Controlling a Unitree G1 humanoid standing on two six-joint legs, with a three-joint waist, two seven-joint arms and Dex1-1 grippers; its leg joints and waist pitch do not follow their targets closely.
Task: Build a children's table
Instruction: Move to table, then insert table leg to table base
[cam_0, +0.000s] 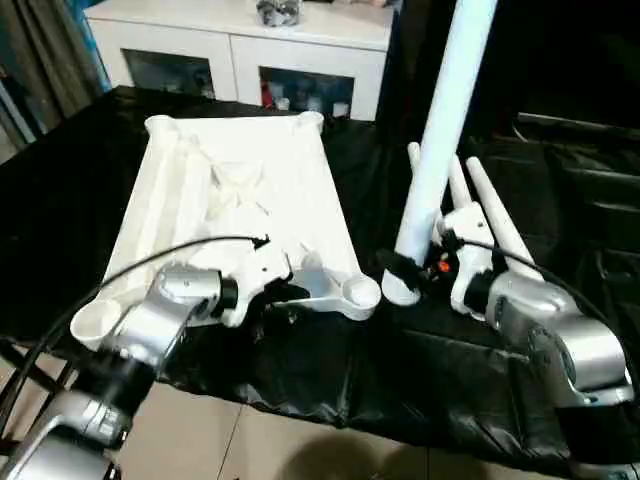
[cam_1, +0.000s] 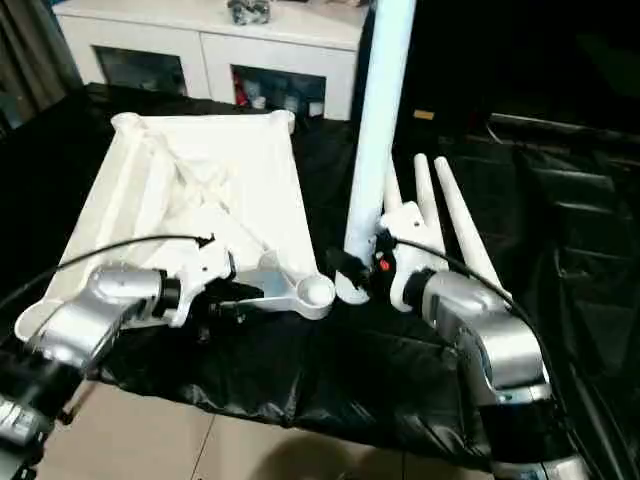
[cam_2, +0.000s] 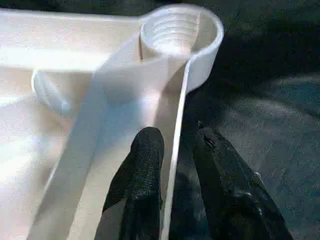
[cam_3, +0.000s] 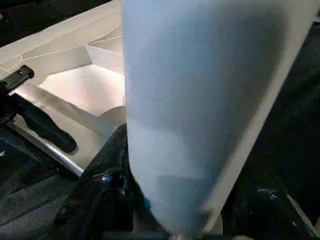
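I have the table top (cam_0: 240, 190) lying upside down on the black-draped bench (cam_0: 60, 200), ribbed underside up, its round corner sockets showing at the near and far corners. The near right socket (cam_0: 360, 293) sits right at the bench's front part, and in my left wrist view I can see the thread inside it.

My left gripper (cam_2: 172, 150) is at the near edge of the top, just beside that socket. Its jaws stand narrow, astride the thin rim wall of the top: one finger (cam_2: 145, 165) inside the rim, the other outside over the black cloth. I cannot tell whether the pads are already pressing the rim or only flanking it.

My right gripper (cam_0: 400, 268) holds one leg (cam_0: 440, 140) close to upright, tilted a little, jaws closed around its lower part. The wide ridged end of that leg is down, just beside the near right socket and to its right, not over it. I cannot tell whether the foot touches the cloth.

Three more legs (cam_0: 490, 225) lie flat on the bench behind my right wrist, side by side, tapered ends pointing away from me.

Beyond the bench stands a white cabinet (cam_0: 250, 50) with glass doors.
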